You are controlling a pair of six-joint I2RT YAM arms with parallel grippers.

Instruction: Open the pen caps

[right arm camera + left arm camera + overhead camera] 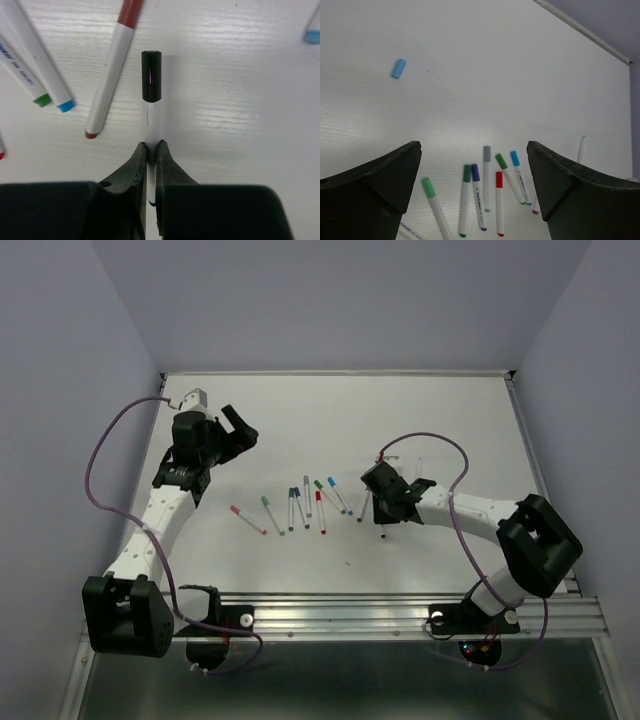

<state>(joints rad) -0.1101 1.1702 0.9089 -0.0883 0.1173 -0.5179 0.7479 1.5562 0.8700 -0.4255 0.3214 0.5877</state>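
Your right tool (150, 150) is clamped on a pen (153, 117) by its white barrel, with the black cap (151, 76) on at 12 o'clock. Your left tool (474, 150) hangs wide open over the tabletop (495, 75). A loose light blue cap (398, 68) is at 10 o'clock, capped pens (486, 175) at 6.

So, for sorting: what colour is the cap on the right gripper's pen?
Black cap, clearest in the right wrist view.

A black-capped pen (151, 87) sticks out from your right tool (151, 146). A brown-red pen (112, 75) lies close on one side, a thin gap between. The other side is mostly bare table (240, 125). Near your left tool (474, 147) pens (486, 180) lie bunched; past them is wide bare table and one blue cap (398, 68).
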